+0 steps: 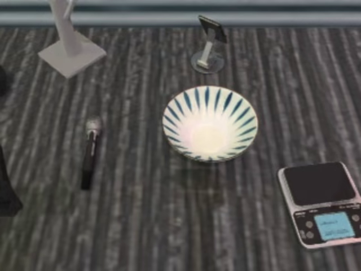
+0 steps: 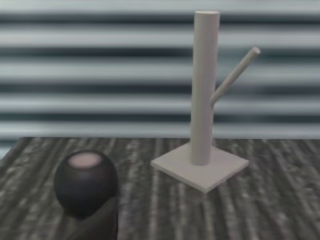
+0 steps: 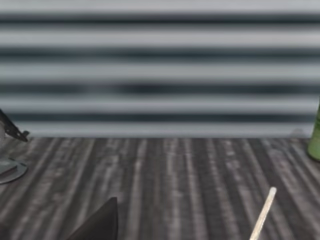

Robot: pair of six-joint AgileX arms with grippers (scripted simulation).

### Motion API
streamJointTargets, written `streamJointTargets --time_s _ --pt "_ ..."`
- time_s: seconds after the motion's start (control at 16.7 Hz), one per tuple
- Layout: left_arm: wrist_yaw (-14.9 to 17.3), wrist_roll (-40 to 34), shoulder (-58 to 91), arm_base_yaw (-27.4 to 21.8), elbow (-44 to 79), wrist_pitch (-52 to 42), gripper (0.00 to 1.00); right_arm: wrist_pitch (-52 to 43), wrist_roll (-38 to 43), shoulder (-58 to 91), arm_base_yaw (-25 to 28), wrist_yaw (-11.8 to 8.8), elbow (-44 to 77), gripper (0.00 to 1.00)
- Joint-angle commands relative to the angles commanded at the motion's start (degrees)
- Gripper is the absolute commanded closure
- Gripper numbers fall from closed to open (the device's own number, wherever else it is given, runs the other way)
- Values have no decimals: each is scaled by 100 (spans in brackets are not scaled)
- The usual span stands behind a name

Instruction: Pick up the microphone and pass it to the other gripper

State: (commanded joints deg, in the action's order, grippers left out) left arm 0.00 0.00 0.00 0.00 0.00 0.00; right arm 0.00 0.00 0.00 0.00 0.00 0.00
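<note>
Striped dark tabletop carries the microphone lying flat at left, untouched, left of the bowl. Each gripper's fingers show only in part, so their state I cannot tell. Judged: nothing started; the left arm must reach down and grasp the handle.

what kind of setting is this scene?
Looks like a rendered tabletop manipulation test scene, not a real room: a striped dark table against a banded wall, with unrelated props scattered about, including a microphone, a blue-striped bowl and a digital scale.
</note>
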Motion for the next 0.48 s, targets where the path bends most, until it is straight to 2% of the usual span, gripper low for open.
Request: streamJointTargets --time_s 0.24,0.48 --pt "8 -16 176 -43 153 -128 0 0 0 0 0 0 0 0" --pt "12 -130 1263 -237 1013 -814 0 0 0 0 0 0 0 0"
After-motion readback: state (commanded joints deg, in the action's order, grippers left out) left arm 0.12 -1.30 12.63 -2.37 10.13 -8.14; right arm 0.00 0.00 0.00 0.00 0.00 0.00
